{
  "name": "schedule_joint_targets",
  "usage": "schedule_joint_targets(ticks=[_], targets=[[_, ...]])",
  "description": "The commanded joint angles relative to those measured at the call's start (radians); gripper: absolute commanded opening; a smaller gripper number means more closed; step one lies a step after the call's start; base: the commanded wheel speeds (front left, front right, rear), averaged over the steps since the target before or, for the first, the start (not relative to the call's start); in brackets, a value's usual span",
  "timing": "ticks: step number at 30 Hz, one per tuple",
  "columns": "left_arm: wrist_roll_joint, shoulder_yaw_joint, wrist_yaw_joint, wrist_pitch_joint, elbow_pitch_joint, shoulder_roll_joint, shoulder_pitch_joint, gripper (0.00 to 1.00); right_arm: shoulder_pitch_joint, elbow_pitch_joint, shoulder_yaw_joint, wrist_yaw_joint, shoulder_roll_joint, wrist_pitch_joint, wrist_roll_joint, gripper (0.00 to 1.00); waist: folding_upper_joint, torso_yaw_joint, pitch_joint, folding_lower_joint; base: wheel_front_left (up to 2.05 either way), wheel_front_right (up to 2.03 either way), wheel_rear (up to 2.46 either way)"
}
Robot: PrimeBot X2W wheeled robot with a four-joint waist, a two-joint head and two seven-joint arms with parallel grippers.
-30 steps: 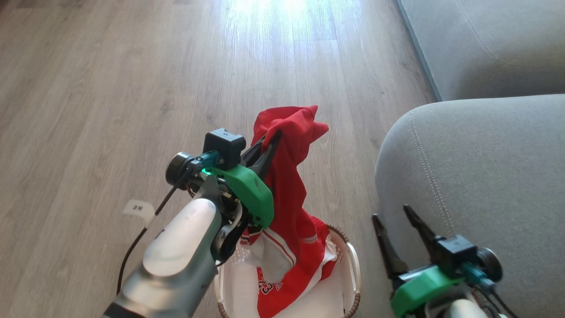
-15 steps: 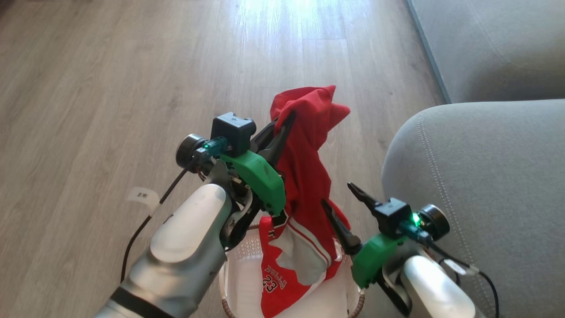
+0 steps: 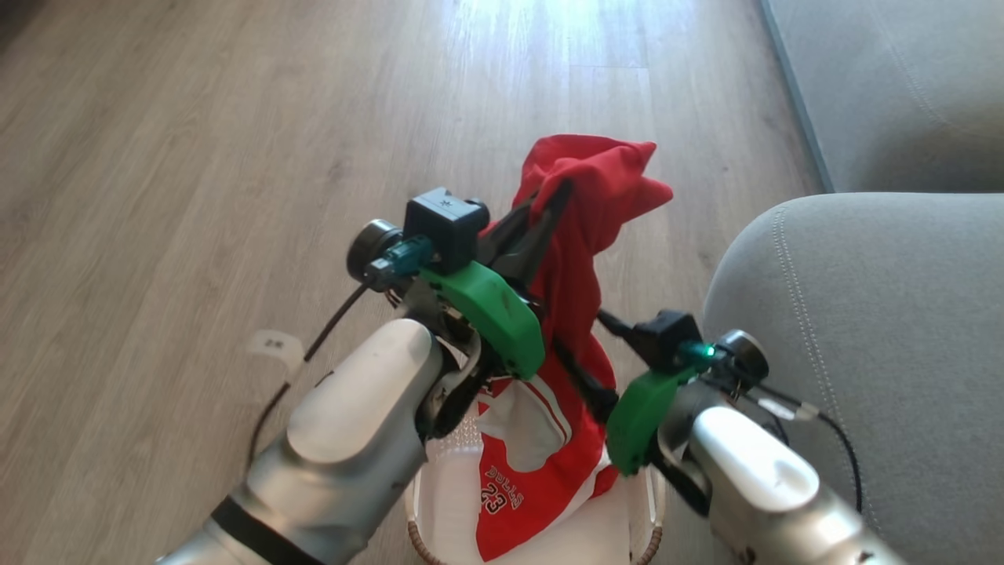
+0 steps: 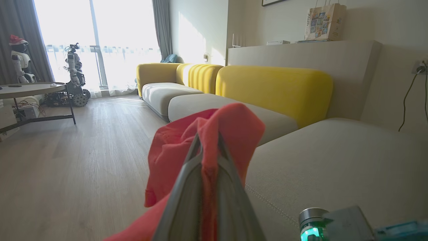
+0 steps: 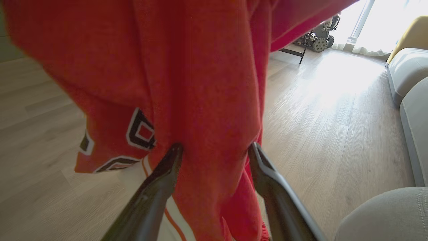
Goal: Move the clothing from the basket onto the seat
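Nearest the robot, the basket (image 3: 441, 502) stands on the wooden floor (image 3: 196, 157) between the 2 forearms, just beside the rounded front of the seat (image 3: 863, 314); the lower part of the clothing (image 3: 580, 235) hangs down into it, the black-and-white "23" lettering lying tilted against the cream wall; above the basket the right pincer (image 3: 579, 331) reaches in from the seat side with its 2 fingers spread apart, and in the right wrist view (image 5: 215, 146) they straddle a hanging fold of the red cloth (image 5: 200, 83), both tips at the fabric but not closed on it; higher and farther out, the left pincer (image 3: 553, 196) is clamped on the bunched top of the garment, holding it up over the floor; the left wrist view shows those fingers (image 4: 208, 139) pressed together with a thin strip of red cloth (image 4: 174, 150) pinched between them and the rest spilling over to both sides; the grey seat (image 4: 334, 157) lies to the right of the held garment, apart from it; beyond it runs a row of yellow backrests (image 4: 274, 83) toward a bright window.
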Motion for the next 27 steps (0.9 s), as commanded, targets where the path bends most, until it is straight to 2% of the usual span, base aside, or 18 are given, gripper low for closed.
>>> schedule_joint_targets(ticks=[1,5,11,12,14,15,16,27], targets=[[-0.01,0.026,0.009,-0.016,-0.044,0.01,-0.072,0.0,-0.067,-0.015,0.006,0.0,0.008,-0.007,0.01,1.0,0.0,0.007,0.003,0.0,0.0,0.0,0.0],[-0.021,0.015,0.01,-0.023,-0.045,0.01,-0.078,0.0,-0.087,-0.002,0.004,0.0,0.008,-0.007,0.009,1.0,0.0,0.016,0.005,0.0,0.0,0.0,0.0],[-0.047,0.0,0.014,-0.038,-0.056,0.01,-0.084,0.0,-0.087,-0.006,0.068,0.0,0.008,-0.007,0.057,1.0,0.0,0.028,0.006,0.0,0.0,0.0,0.0],[-0.05,-0.002,0.015,-0.04,-0.058,0.01,-0.085,0.0,-0.088,-0.005,0.076,0.0,0.008,-0.007,0.065,0.96,0.0,0.029,0.006,0.0,0.0,0.0,0.0],[-0.054,-0.005,0.018,-0.041,-0.057,0.01,-0.086,0.0,-0.089,-0.003,0.09,0.0,0.008,-0.007,0.079,0.44,0.0,0.027,0.007,0.0,0.0,0.0,0.0],[-0.055,-0.005,0.019,-0.042,-0.057,0.01,-0.086,0.0,-0.09,-0.004,0.096,0.0,0.008,-0.007,0.082,0.27,0.0,0.026,0.007,0.0,0.0,0.0,0.0],[-0.057,-0.004,0.021,-0.044,-0.055,0.01,-0.084,0.0,-0.092,-0.008,0.1,0.0,0.008,-0.007,0.083,0.0,0.0,0.024,0.008,0.0,0.0,0.0,0.0],[-0.109,0.04,0.04,-0.074,0.043,0.045,-0.014,0.0,-0.083,-0.056,0.028,0.0,-0.02,-0.007,0.058,0.0,0.0,-0.034,0.018,0.0,0.0,0.0,0.0]])
